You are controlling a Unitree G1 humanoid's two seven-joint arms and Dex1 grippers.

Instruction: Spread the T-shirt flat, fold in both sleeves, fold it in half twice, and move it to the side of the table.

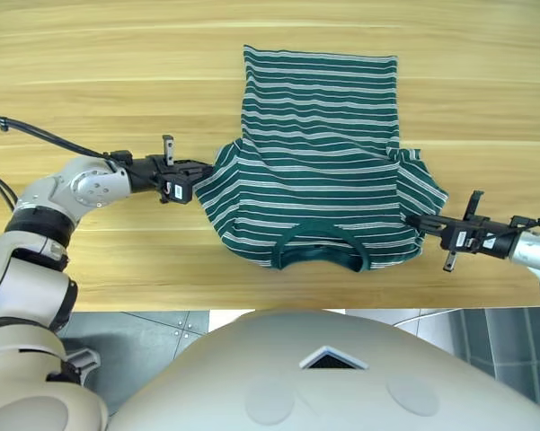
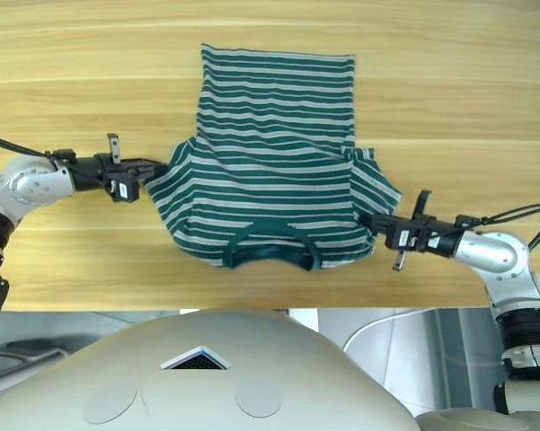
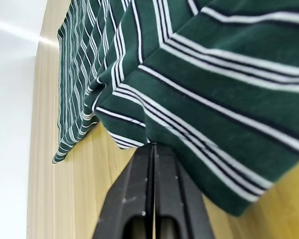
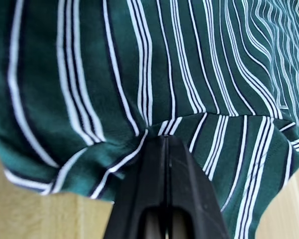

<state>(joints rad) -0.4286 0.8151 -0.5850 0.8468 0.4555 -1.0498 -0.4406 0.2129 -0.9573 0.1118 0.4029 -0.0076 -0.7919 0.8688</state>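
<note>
A dark green T-shirt with white stripes lies on the wooden table, collar toward me and hem at the far side. Its lower part is wrinkled and both sleeves stick outward. My left gripper is shut on the left sleeve edge of the T-shirt. My right gripper is shut on the right sleeve edge, pinching a fold of cloth near the table's front. Both sets of fingers meet tightly on the fabric in the wrist views.
The table's front edge runs just below the collar, with floor tiles beyond it. Bare wood stretches to the left, right and far side of the shirt.
</note>
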